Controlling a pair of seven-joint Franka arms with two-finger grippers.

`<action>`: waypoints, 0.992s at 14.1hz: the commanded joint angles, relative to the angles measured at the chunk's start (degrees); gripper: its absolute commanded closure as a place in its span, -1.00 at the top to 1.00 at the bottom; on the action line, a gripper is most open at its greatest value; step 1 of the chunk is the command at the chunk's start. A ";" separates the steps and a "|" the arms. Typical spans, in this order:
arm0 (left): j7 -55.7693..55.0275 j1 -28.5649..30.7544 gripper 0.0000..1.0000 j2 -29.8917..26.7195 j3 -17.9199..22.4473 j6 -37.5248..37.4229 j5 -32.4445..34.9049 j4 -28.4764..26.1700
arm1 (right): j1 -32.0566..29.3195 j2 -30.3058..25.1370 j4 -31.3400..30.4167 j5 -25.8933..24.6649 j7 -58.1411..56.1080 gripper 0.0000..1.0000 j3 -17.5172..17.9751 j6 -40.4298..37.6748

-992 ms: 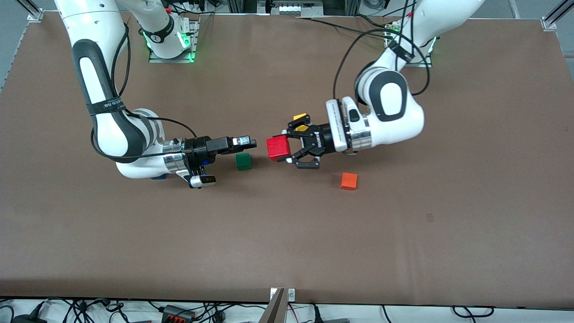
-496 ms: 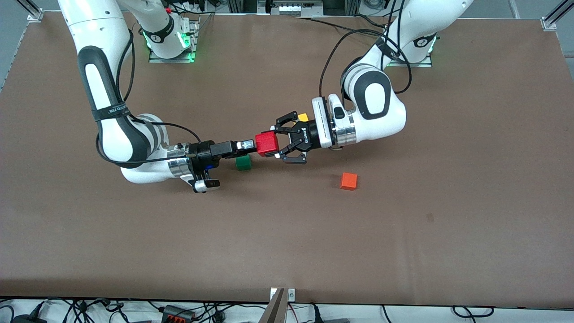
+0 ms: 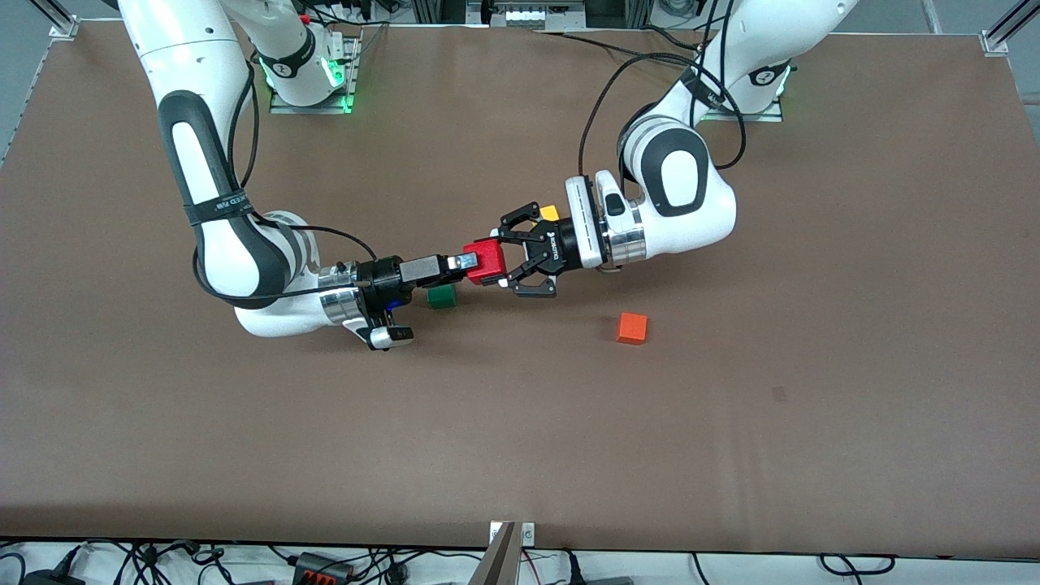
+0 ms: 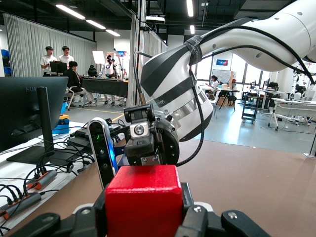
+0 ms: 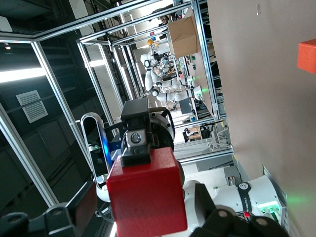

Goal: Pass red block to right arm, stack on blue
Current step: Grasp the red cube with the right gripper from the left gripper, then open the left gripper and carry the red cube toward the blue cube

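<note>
Holding the red block aloft mid-table, well clear of every edge, clamped in the left gripper, presenting its free end for handover, right gripper meeting it, its fingers open and starting to close.

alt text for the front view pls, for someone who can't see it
Two white robot arms meet above the middle of a brown table: the left gripper holds a red block out sideways, and the right gripper has reached the block's free side. A green cube lies just below them, an orange cube toward the left arm's end.
</note>
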 commanded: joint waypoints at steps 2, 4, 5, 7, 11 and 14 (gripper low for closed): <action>4.62 -0.35 -0.99 -0.08 -0.32 2.41 -2.79 0.63 | 0.34 1.12 2.30 0.82 -0.62 0.13 0.07 -0.46; 4.62 -0.26 -0.99 -0.08 -0.32 2.41 -2.70 0.63 | 0.34 1.03 2.30 0.73 -1.06 -0.66 -0.02 -0.54; 4.62 -0.35 -0.99 -0.08 -0.32 2.41 -2.79 0.63 | 0.34 1.03 2.30 0.73 -1.41 -0.77 -0.02 -0.54; 4.54 -0.26 -0.93 -0.08 -0.32 2.41 -2.79 0.63 | 0.34 1.03 2.30 0.82 -1.50 -0.92 -0.02 -0.54; 4.45 -0.35 1.00 -0.08 -0.40 2.33 -2.70 0.54 | 0.17 1.03 2.30 0.91 -1.41 -0.98 -0.02 -0.72; 3.83 0.00 1.00 -0.25 -0.40 2.24 -2.70 0.63 | -0.18 0.77 4.31 0.65 -0.45 -1.00 -0.37 -0.72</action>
